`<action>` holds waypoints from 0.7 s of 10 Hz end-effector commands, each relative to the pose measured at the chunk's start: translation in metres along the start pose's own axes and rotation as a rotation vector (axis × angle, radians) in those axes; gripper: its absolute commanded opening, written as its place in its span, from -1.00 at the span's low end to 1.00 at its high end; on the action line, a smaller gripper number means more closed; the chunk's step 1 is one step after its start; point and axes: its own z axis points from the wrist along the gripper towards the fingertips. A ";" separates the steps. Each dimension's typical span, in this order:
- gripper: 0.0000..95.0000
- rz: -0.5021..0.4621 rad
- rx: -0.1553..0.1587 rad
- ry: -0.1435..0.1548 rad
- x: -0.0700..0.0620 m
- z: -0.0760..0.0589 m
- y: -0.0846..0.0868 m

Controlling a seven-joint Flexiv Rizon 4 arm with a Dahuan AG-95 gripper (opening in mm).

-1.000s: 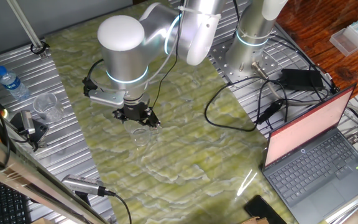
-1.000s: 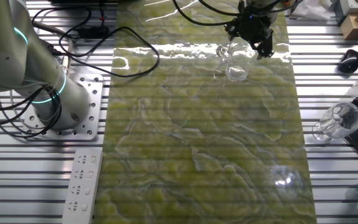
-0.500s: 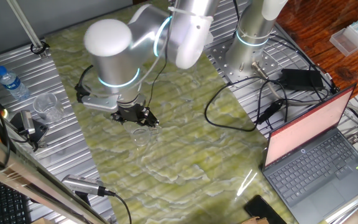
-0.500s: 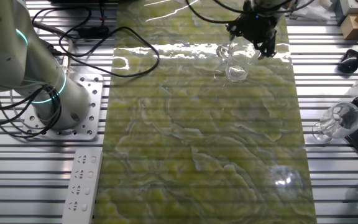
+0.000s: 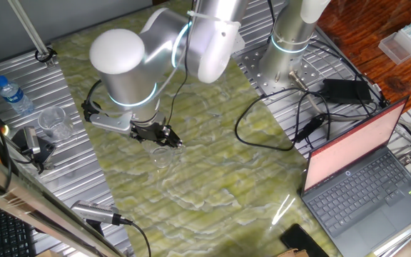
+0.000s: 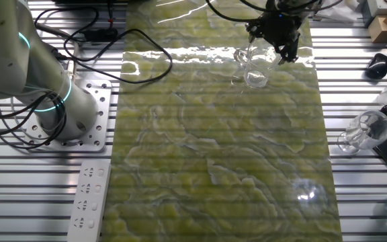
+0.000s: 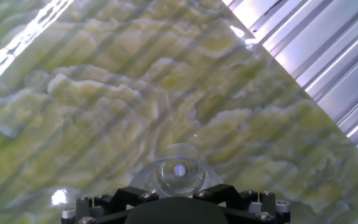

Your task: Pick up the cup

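The cup (image 5: 161, 155) is small, clear and upright on the green marbled mat; it also shows in the other fixed view (image 6: 254, 69). My gripper (image 5: 160, 135) hangs just above and behind its rim, pointing almost straight down, with the jaws spread and nothing between them. In the other fixed view the gripper (image 6: 273, 39) sits up and to the right of the cup. In the hand view the cup (image 7: 178, 174) lies close in front of the black gripper body (image 7: 178, 205), centred between its two sides. I cannot tell if anything touches the cup.
Another clear cup (image 5: 54, 121) and a blue-capped water bottle (image 5: 11, 94) stand on the ribbed metal at the left. An open laptop (image 5: 362, 171) and black cables (image 5: 262, 128) lie at the right. A power strip (image 6: 86, 202) lies beside the arm's base.
The arm's elbow has swung left in the one fixed view and the gripper has shifted slightly. The cup has not moved.
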 end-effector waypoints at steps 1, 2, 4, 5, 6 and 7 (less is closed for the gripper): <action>1.00 -0.019 0.002 -0.009 0.001 0.001 -0.001; 1.00 -0.016 0.003 -0.010 0.001 0.002 -0.001; 1.00 -0.009 0.004 -0.018 0.002 0.007 -0.003; 1.00 -0.011 0.005 -0.020 0.003 0.009 -0.004; 1.00 -0.012 0.003 -0.026 0.004 0.013 -0.005; 1.00 -0.018 0.004 -0.028 0.004 0.015 -0.006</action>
